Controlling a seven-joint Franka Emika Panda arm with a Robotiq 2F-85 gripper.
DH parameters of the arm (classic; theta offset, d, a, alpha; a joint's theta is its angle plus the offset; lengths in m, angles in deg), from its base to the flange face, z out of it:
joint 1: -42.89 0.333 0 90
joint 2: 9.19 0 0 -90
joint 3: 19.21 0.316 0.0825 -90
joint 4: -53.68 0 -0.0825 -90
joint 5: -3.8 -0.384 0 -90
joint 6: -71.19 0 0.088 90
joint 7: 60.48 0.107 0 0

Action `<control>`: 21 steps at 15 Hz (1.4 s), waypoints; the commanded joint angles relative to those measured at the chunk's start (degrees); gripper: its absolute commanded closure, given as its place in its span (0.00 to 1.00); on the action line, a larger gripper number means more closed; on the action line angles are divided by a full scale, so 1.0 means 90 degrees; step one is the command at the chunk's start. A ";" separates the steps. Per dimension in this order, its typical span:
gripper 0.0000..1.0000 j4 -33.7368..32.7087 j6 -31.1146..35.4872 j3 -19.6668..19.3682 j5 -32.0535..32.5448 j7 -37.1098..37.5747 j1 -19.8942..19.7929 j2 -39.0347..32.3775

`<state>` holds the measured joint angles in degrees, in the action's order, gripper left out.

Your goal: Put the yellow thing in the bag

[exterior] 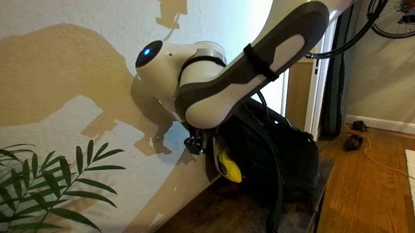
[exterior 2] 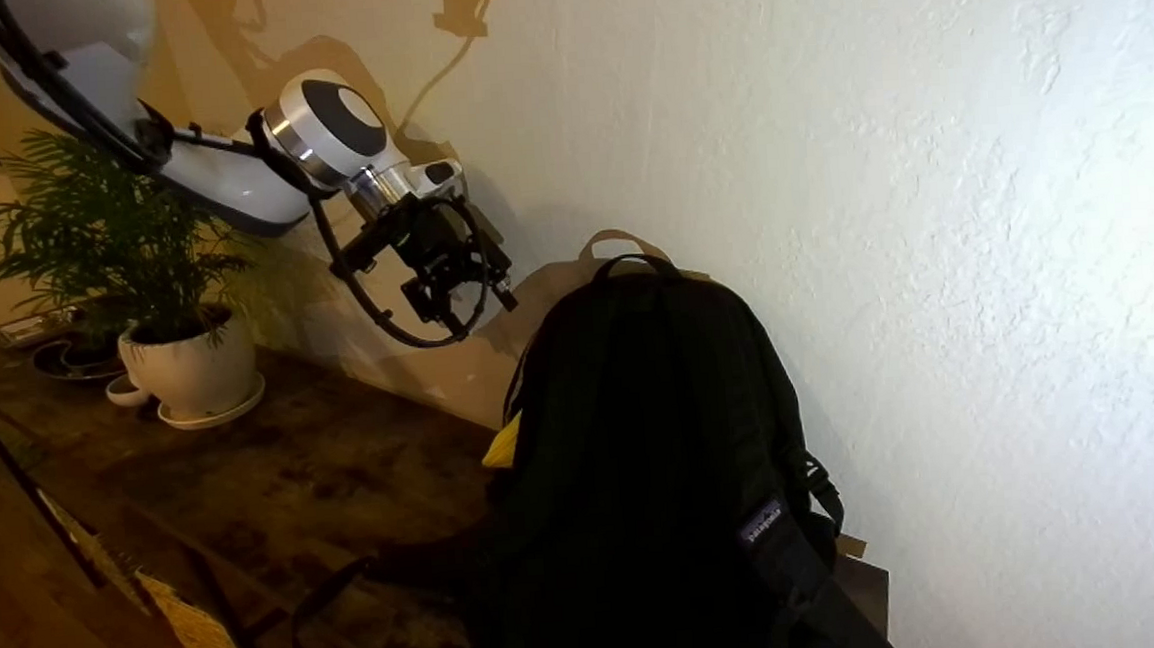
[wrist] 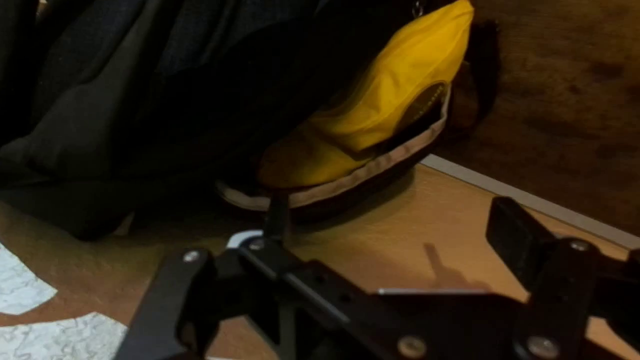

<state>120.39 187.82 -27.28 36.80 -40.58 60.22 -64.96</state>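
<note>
The black bag [exterior 2: 645, 460] stands upright against the wall, its side opening edged by a pale trim [wrist: 345, 185]. In that opening sits the yellow thing [wrist: 390, 85], its lower part behind the trim and one pointed end jutting out past the bag's edge. Its yellow surface also shows in both exterior views [exterior: 230, 168], [exterior 2: 502, 444]; the rest is hidden by the black fabric. My gripper [wrist: 391, 215] is open, its fingers wide apart with nothing between them. In an exterior view the gripper [exterior 2: 464, 306] hangs above and beside the bag's top, apart from the yellow thing.
A textured wall [exterior 2: 880, 195] runs close behind the arm and bag. The dark wooden tabletop [exterior 2: 315, 460] carries the bag and a potted plant [exterior 2: 194, 372]. A loose strap [exterior: 276, 206] trails down the front of the bag.
</note>
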 commanded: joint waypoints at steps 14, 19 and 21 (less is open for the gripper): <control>0.00 0.1167 -0.0290 0.0667 -0.2173 -0.0885 -0.0605 0.0604; 0.00 0.1250 0.0041 0.0659 -0.2255 -0.0914 -0.0804 0.0403; 0.00 0.1296 0.0268 0.0647 -0.2251 -0.0936 -0.0860 0.0327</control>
<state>129.18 186.51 -21.82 17.69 -48.17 53.72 -62.67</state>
